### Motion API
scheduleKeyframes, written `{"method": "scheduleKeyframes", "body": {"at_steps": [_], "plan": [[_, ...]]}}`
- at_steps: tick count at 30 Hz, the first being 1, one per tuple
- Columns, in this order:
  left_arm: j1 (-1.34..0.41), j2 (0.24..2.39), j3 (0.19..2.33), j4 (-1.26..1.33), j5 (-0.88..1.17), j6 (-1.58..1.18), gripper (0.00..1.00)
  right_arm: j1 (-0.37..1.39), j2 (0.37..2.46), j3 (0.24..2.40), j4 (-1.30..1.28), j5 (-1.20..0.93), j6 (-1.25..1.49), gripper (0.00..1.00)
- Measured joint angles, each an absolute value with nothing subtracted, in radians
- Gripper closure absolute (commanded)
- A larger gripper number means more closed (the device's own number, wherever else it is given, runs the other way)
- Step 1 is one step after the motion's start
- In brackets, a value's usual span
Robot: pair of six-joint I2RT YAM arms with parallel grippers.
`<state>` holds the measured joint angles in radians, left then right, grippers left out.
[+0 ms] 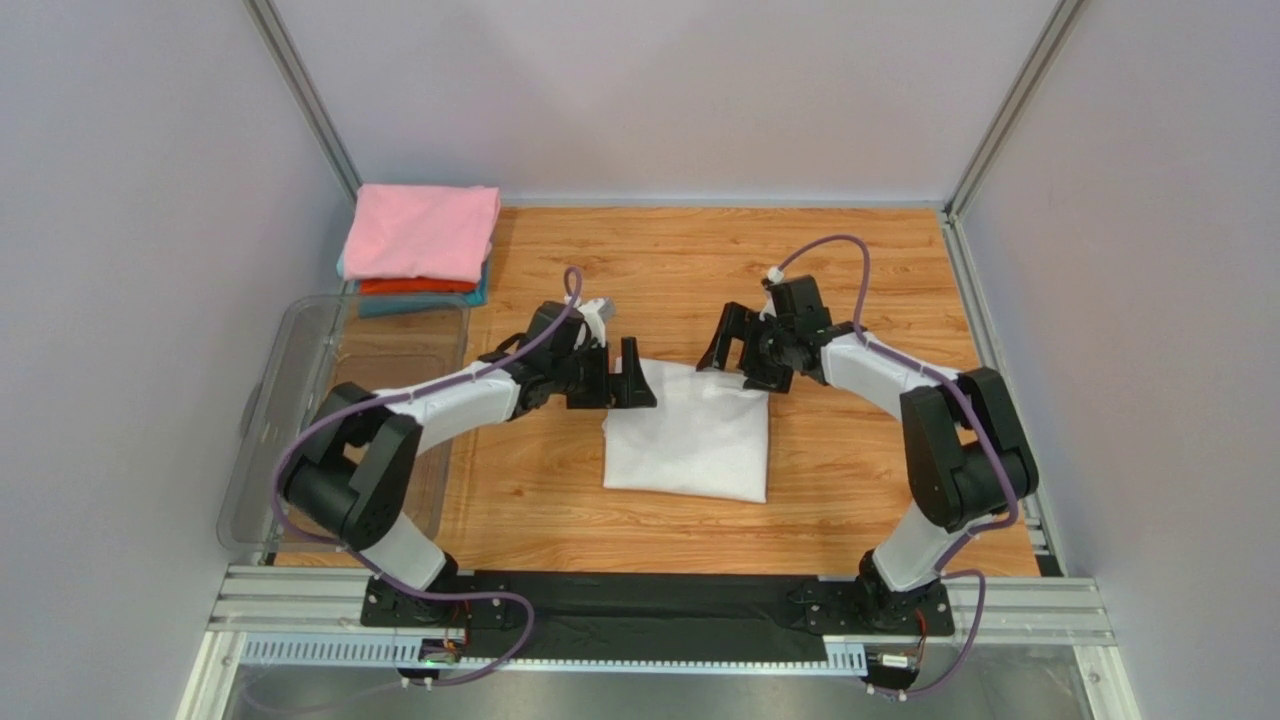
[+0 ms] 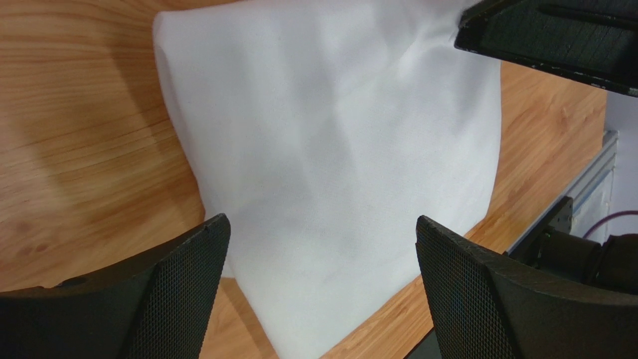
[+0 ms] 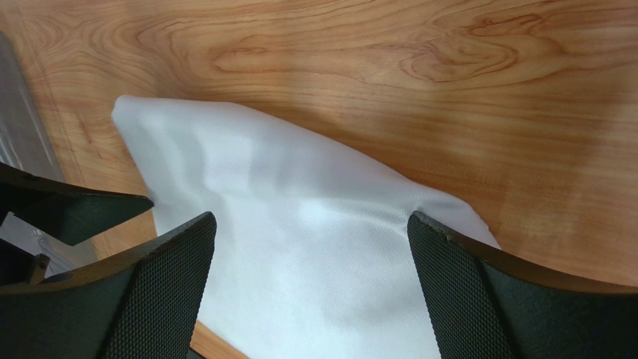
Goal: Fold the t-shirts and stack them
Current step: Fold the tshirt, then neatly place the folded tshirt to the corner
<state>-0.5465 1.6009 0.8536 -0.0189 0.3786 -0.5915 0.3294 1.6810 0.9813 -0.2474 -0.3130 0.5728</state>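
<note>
Gaping wide and empty, both pairs of jaws stand over the far edge of the white t-shirt (image 1: 691, 438), the left gripper (image 1: 628, 375) at its far left corner and the right gripper (image 1: 732, 348) at its far right corner. Whether any fingertip touches the cloth I cannot tell. The shirt lies folded to a rectangle in the middle of the wooden table (image 1: 857, 285). At the table's far left corner three folded tees are stacked: pink t-shirt (image 1: 421, 230) on orange-red t-shirt (image 1: 416, 285) on teal t-shirt (image 1: 428, 305), just beyond a clear plastic bin (image 1: 286, 435)
</note>
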Motion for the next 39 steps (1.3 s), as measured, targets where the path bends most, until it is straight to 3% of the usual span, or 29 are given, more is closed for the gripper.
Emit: {"method": "scheduleKeyframes", "body": {"at_steps": [5,13,18,23,27,33,39], "plan": [[-0.544,1.312,0.812,-0.123,0.259,-0.585,0.00,0.329,1.429,0.940,-0.315,-0.252,0.556,0.00],[-0.543,0.791,0.627,-0.203,0.072,-0.625,0.00,0.329,0.759,0.663,-0.373,-0.134,0.614,0.00],[-0.541,0.691,0.500,-0.220,0.012,-0.653,0.00,0.328,0.400,0.444,-0.495,-0.035,0.704,0.00],[-0.541,0.733,0.458,-0.215,-0.002,-0.676,0.00,0.326,0.136,0.403,-0.592,0.062,0.753,0.00],[-0.541,0.836,0.458,-0.153,0.010,-0.684,0.01,0.326,0.096,0.403,-0.634,0.104,0.756,0.00],[-0.541,1.043,0.461,-0.043,0.058,-0.687,0.02,0.326,0.244,0.403,-0.693,0.113,0.754,0.00],[-0.541,1.239,0.509,0.026,0.115,-0.686,0.10,0.326,0.334,0.404,-0.698,0.104,0.743,0.00]]}}
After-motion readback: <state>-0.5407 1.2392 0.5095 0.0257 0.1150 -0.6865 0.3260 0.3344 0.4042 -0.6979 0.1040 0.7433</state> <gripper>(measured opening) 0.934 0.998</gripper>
